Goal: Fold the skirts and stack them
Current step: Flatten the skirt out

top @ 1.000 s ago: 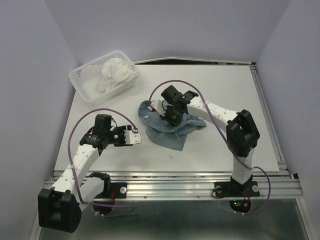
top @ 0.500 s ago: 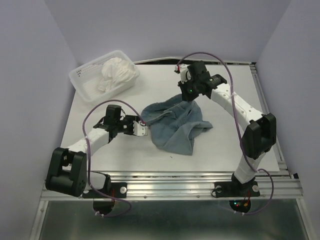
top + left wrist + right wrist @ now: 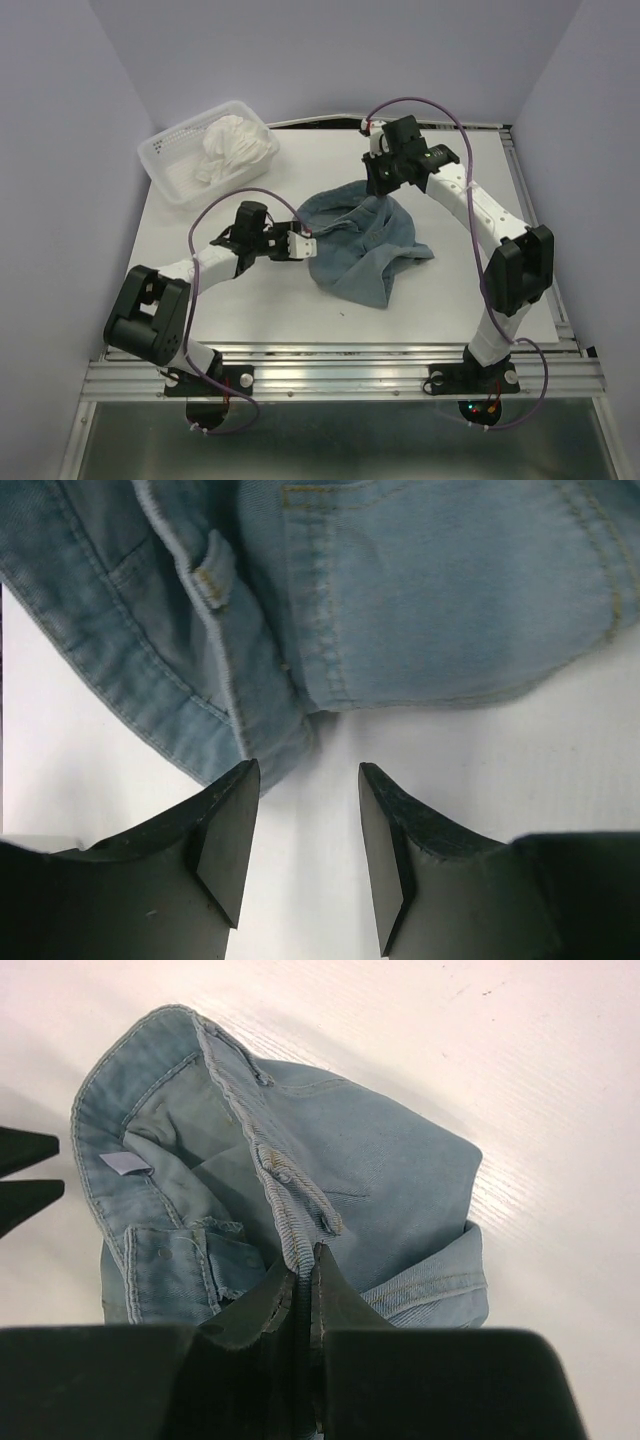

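Observation:
The blue-grey skirt (image 3: 360,245) lies partly lifted in the middle of the table. My right gripper (image 3: 383,192) is shut on its waistband and holds that edge up; the right wrist view shows the jaws pinching the ribbed band (image 3: 290,1210). My left gripper (image 3: 308,243) is open and low at the skirt's left edge; in the left wrist view the denim hem (image 3: 260,740) touches the left finger (image 3: 225,830), with bare table between the jaws. The white ruffled skirt (image 3: 232,147) lies bunched in the basket at the back left.
The white mesh basket (image 3: 170,160) stands at the back left corner. Lilac walls close in left, right and behind. The table's metal rail (image 3: 340,355) runs along the near edge.
My right gripper has lifted the skirt's waistband up and back, spreading the cloth out. My left arm has reached right, up to the skirt's left edge.

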Robot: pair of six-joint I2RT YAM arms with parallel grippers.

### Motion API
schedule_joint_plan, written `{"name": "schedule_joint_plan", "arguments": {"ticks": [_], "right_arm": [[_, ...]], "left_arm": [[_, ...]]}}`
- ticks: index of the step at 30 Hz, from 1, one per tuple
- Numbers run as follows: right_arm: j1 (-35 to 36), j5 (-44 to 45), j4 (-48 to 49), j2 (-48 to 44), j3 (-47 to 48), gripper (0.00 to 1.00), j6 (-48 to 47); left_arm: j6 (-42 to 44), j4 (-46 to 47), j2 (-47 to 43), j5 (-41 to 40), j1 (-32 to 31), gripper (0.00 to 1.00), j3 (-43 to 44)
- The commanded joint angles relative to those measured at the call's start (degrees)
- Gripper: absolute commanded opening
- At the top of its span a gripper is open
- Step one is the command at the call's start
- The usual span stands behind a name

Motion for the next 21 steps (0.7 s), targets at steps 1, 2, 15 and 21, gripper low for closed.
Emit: {"name": "schedule_joint_plan", "arguments": {"ticks": [1, 2, 15, 21], "right_arm": [[-0.3, -1.2, 3.6, -0.4, 2.1, 0.01, 0.3], [-0.3, -1.2, 3.7, -0.2, 1.7, 0.01, 0.1], [-0.8, 4.2, 5.4, 2.5, -0.2, 0.03, 1.2], [-3.4, 8.4, 9.0, 3.4, 1.5, 0.02, 4.6]], "left_arm": [[-6.0, 5.5, 1.6, -1.4, -0.1, 0.56, 5.1], [-6.4, 5.4, 2.8, -1.6, 0.0, 0.56, 5.8], [2.2, -4.0, 13.0, 3.8, 0.8, 0.47, 13.5], [2.0, -8.9, 14.8, 3.6, 0.8, 0.14, 17.4]]}}
